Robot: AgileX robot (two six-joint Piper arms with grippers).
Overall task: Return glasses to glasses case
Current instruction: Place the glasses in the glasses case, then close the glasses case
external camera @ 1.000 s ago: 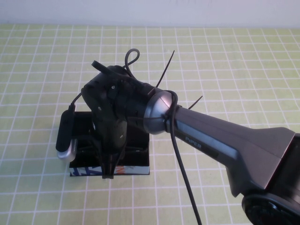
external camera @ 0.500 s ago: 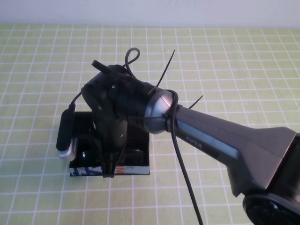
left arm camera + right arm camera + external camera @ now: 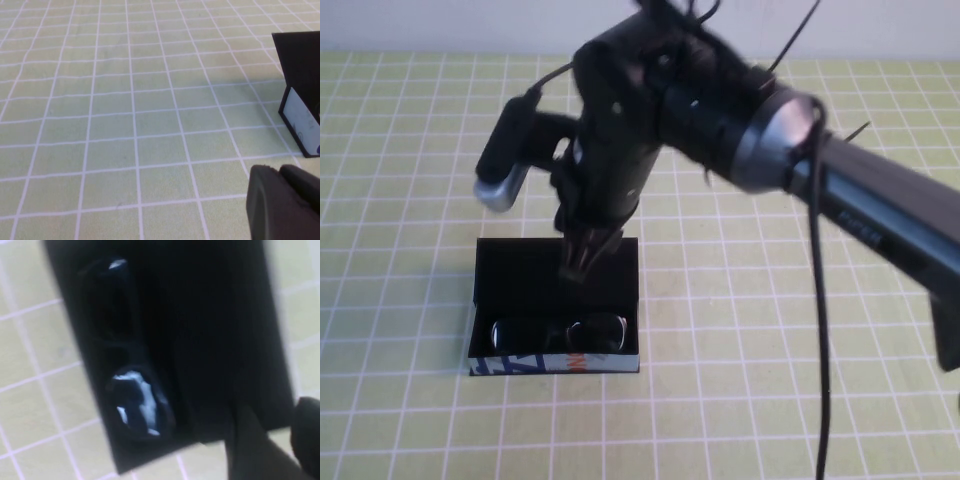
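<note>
The black glasses case (image 3: 520,270) lies open on the green grid cloth, its printed front edge toward me. The black glasses (image 3: 558,335) lie inside it, along the front wall. My right gripper (image 3: 578,265) hangs just above the case's back part, open and empty, apart from the glasses. In the right wrist view the glasses (image 3: 125,365) lie in the case (image 3: 215,340), and my right gripper (image 3: 280,440) is at the case's edge. My left gripper (image 3: 280,172) is shut and empty, low over the cloth, with the case (image 3: 302,117) off to one side.
The green cloth with a white grid (image 3: 770,330) covers the table. The right arm (image 3: 880,210) reaches in from the right over the middle. A cable (image 3: 817,330) hangs from it. A white wall runs along the far edge.
My right gripper has let go of the glasses and risen up and back from the case. The glasses now lie uncovered in the case.
</note>
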